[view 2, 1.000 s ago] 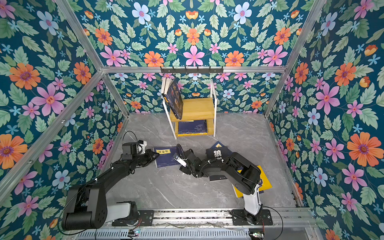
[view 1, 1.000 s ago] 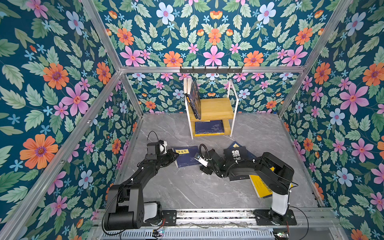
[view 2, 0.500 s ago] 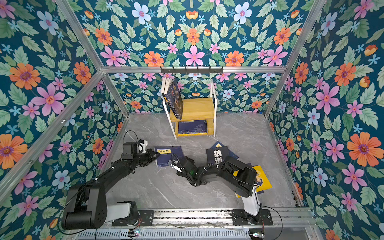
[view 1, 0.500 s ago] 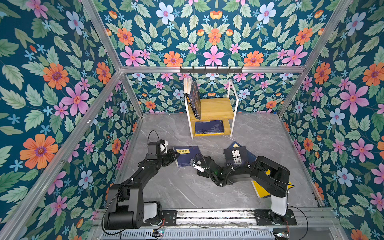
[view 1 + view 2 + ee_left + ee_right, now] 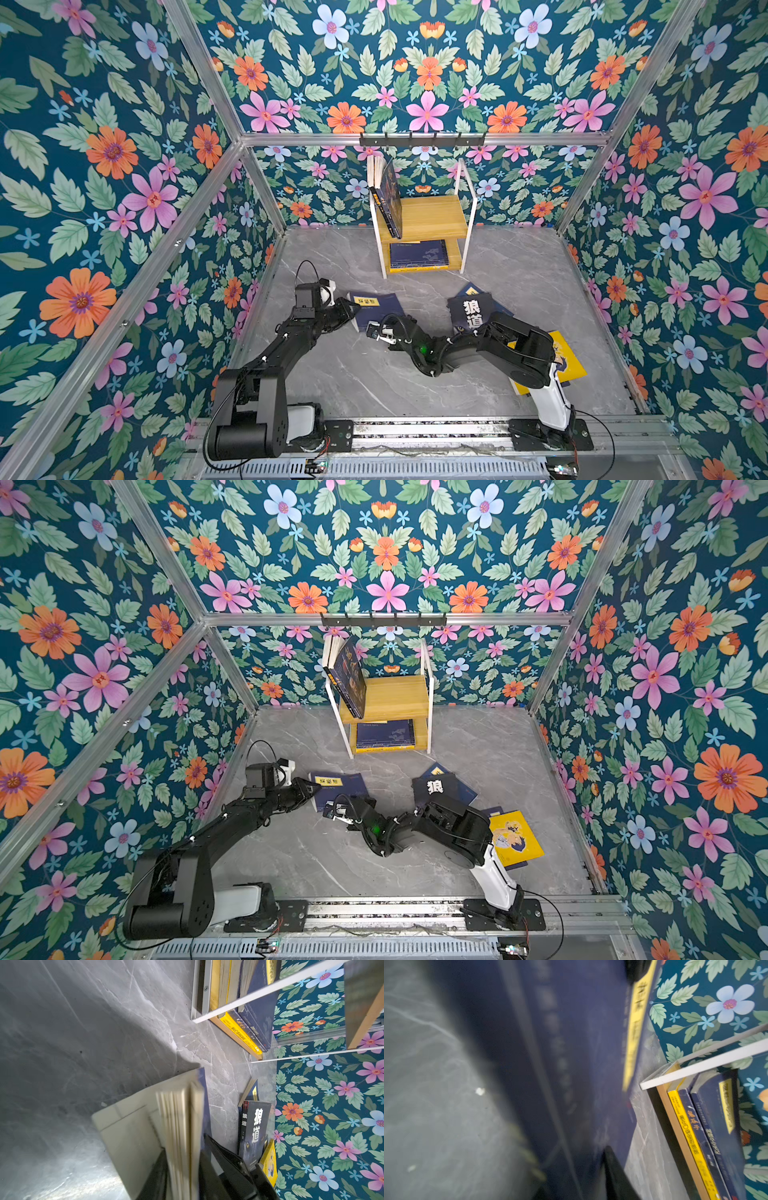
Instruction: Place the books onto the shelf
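Note:
A navy book (image 5: 376, 311) with a yellow title label lies on the grey floor in both top views. My left gripper (image 5: 352, 306) is at its left edge. Its jaws are parted, with a loose fan of pages (image 5: 180, 1126) between the fingers. My right gripper (image 5: 374, 330) is at the book's near edge, closing on the navy cover (image 5: 571, 1064); one finger (image 5: 614, 1172) lies over it. The shelf (image 5: 432, 216) stands at the back, with a dark book (image 5: 390, 199) leaning upright on top and books (image 5: 417, 253) flat below. A black wolf book (image 5: 471, 309) and a yellow book (image 5: 569, 357) lie to the right.
A black hook rail (image 5: 422, 139) hangs on the back wall above the shelf. Another navy book (image 5: 471, 287) pokes out from under the wolf book. Floral walls close in three sides, and the arms' metal base rail (image 5: 415, 432) runs along the front.
My right gripper has slid left to the navy book's near edge and is closing on it, uncovering the wolf book. The left gripper's jaws have parted; that arm has stayed put.

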You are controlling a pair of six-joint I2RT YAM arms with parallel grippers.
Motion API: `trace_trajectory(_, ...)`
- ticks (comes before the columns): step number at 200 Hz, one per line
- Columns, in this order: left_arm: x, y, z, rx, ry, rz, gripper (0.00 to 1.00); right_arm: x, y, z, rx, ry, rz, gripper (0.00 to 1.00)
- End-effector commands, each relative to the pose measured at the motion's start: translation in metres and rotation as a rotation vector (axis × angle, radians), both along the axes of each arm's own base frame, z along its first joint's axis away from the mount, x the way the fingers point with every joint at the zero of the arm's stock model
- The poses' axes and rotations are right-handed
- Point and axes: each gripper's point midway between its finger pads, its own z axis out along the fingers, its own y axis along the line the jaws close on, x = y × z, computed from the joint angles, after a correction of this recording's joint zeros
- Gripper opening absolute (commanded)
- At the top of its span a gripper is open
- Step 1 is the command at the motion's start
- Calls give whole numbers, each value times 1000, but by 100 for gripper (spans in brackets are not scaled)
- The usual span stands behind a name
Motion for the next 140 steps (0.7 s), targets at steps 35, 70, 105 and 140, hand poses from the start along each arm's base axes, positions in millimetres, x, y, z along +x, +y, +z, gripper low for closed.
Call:
trace_trajectory(35, 17, 31, 26, 146, -95, 36, 60, 7, -12, 17, 43, -9, -22, 8)
trace_trajectory(70, 23, 52, 41, 166, -124, 83, 70, 6, -19, 29, 41, -6, -28, 8)
trace_trajectory(105, 21, 39, 54, 106, -161, 23, 89, 8, -25, 44, 60, 2, -47, 8)
trace_trajectory(140, 17, 15, 81, -46, -238, -72, 100, 17, -35, 60, 116, 44, -107, 8)
